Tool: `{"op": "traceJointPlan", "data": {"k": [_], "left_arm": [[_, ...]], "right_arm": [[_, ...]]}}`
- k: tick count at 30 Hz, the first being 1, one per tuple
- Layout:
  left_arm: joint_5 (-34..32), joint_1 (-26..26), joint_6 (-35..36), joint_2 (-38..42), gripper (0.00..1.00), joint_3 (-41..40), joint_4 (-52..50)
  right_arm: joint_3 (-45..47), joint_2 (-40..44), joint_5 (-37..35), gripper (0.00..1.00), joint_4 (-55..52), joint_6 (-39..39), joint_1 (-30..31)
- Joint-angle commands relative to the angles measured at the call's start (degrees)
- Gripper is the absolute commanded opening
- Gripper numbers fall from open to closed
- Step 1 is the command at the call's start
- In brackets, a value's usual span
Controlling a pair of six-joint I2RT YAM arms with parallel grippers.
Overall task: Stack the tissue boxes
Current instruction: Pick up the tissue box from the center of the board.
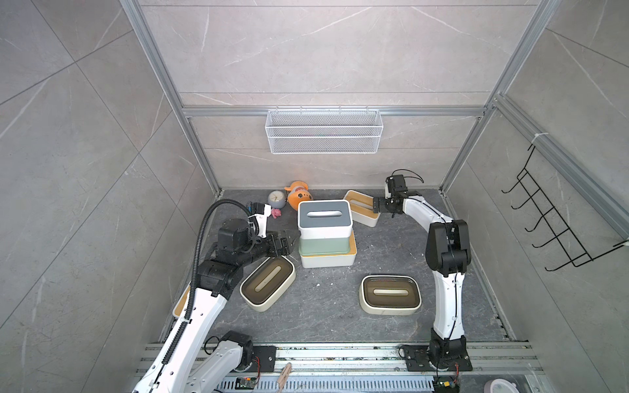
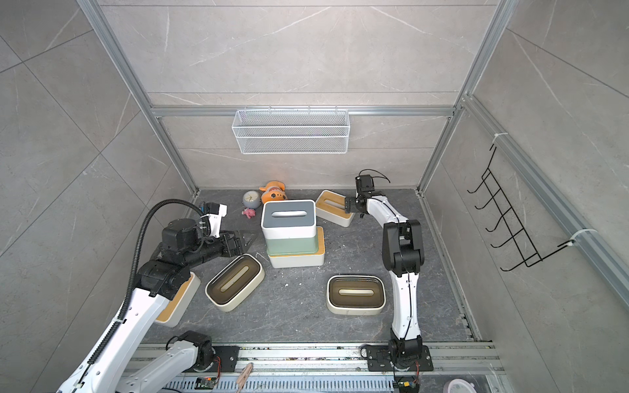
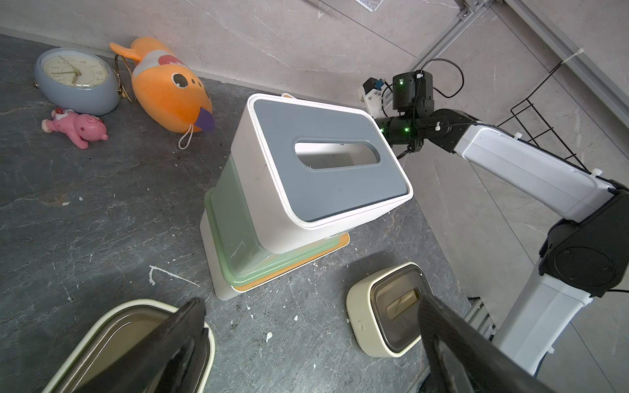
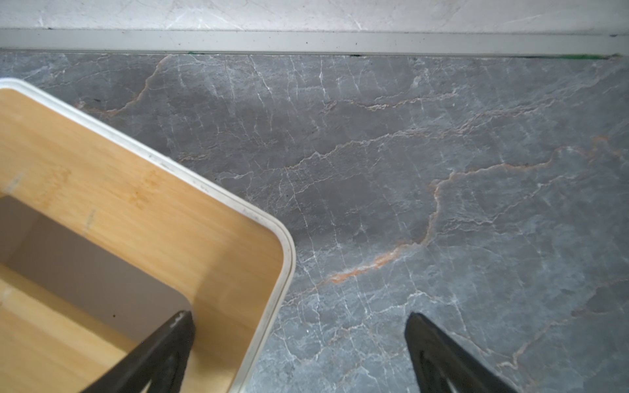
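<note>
left end effector [image 1: 291,243] is hanging wide apart, empty, just beside the stack [image 1: 324,217]. right end effector [image 4: 299,317] is gaping, one finger [image 4: 163,347] over the slot of the back box [image 1: 360,207]; contact is unclear. left arm [image 2: 136,313] is hiding most of another box [image 2: 182,299]. on the counter [image 1: 326,313], the stack is lying long-side left-to-right, left cream box [image 1: 268,287] is slanting, right cream box [image 1: 390,294] is lying left-to-right.

Bamboo-lidded white plastic box [image 4: 102,177], matt veined stone floor [image 4: 425,163].
</note>
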State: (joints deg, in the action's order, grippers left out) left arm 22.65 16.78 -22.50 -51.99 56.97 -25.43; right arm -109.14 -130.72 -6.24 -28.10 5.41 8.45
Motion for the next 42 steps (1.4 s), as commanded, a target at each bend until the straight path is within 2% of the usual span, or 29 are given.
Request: {"op": "traceJointPlan", "data": {"k": [1,7,14,20,26,33,39,42], "left_arm": [[1.04,0.18,0.05,0.51,1.0,-0.02,1.96],[0.54,0.14,0.19,0.23,0.99,-0.02,1.83],[0.78,0.1,0.27,0.24,0.99,0.07,1.7],[1.15,0.12,0.14,0.5,0.99,0.1,1.88],[1.37,0.19,-0.16,0.67,0.99,-0.1,2.14],[1.48,0.19,-0.43,0.7,0.99,-0.23,2.3],[1.67,0.19,-0.52,0.84,1.0,-0.26,2.39],[1.97,0.19,-0.72,0.99,1.0,-0.17,2.49]], "right_arm": [[-5.5,-3.75,-0.74,1.0,-6.13,1.95,1.07],[-9.01,-6.24,-1.02,1.0,-8.15,0.86,2.51],[-11.1,-7.83,-7.68,1.0,-13.69,3.15,2.55],[-5.71,-4.51,-9.32,1.0,-13.5,4.98,1.45],[5.07,1.9,-10.09,1.0,-9.26,7.0,-1.38],[6.93,4.27,-11.03,1.0,-11.36,10.94,-2.66],[19.35,12.46,-7.5,1.0,-6.45,17.4,-8.59],[21.57,16.52,-6.77,1.0,-4.18,18.0,-9.34]]}}
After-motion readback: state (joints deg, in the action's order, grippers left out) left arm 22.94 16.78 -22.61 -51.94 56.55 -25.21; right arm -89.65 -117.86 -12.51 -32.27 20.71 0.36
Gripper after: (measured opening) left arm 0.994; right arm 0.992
